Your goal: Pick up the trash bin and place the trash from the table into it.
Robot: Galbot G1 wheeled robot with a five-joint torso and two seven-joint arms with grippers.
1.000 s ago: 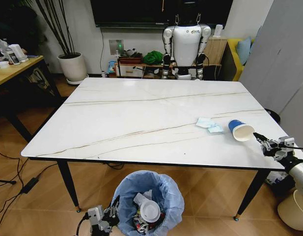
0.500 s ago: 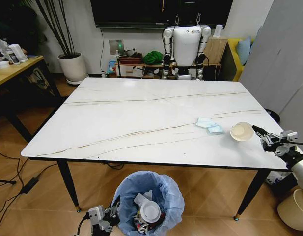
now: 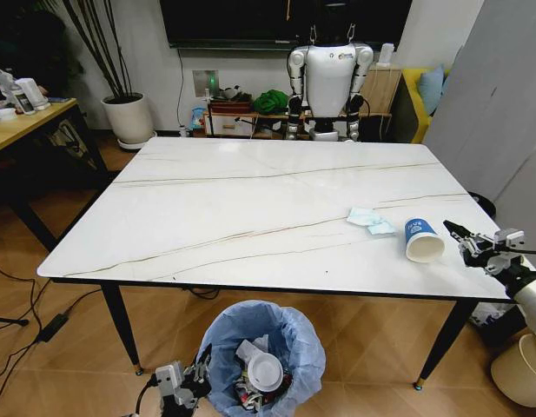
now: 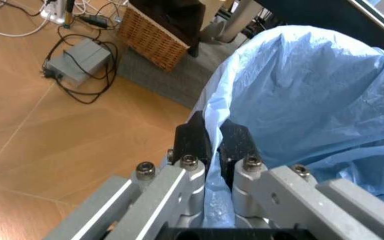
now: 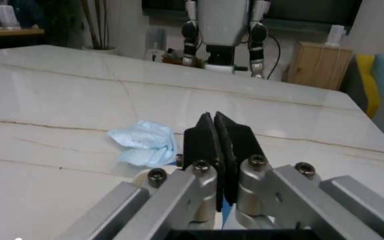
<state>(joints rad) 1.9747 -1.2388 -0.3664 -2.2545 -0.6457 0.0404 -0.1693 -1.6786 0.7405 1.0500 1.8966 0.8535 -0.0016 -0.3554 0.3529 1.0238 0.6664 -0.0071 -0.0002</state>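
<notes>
Holding trash bin [image 3: 264, 356] rim clamped in left gripper [image 4: 209, 142]; right gripper [image 3: 459, 236] pinched empty beside paper cup [image 3: 422, 240]; we advise opening wide first.

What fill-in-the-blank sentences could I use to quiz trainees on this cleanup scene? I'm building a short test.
1. The left gripper is shut on the light-blue ____ of the trash bin.
2. The paper cup on the table lies on its ____.
3. The pale-blue tissue lies beside the cup, on the robot's ____ of it.
4. The right gripper, at the cup's side, has its fingers ____.

Missing words: bag; side; left; shut
</notes>
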